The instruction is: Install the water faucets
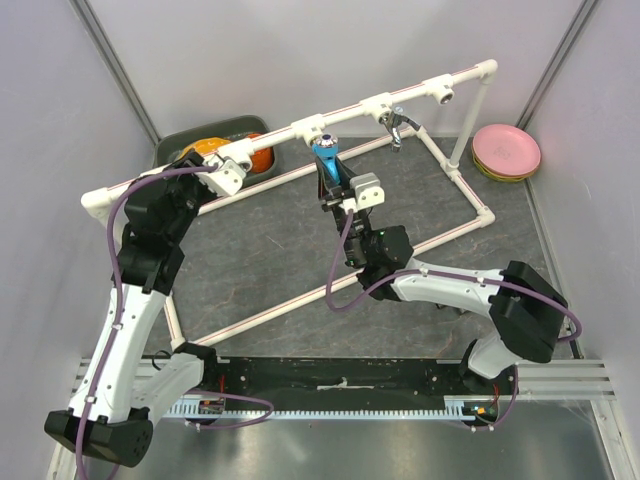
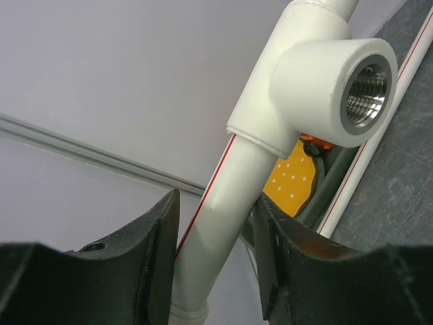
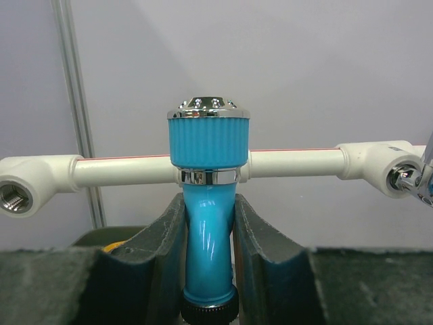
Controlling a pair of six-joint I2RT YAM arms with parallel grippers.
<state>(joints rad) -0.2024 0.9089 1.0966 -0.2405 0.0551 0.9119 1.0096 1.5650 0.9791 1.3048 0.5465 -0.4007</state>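
Grey mat (image 1: 280,260) | left tool (image 2: 216,204) clamps white pipe (image 2: 231,166) | right tool (image 3: 208,201) grips blue faucet (image 3: 208,139)

My right claw (image 3: 208,271) pinches the bright blue plastic faucet (image 3: 208,203) by its body. The faucet stands upright, its ribbed round knob capped in chrome on top, just in front of the white pipe rail (image 3: 122,169). To its right, the shiny chrome faucet (image 1: 398,125) sits in a tee socket (image 3: 379,166).
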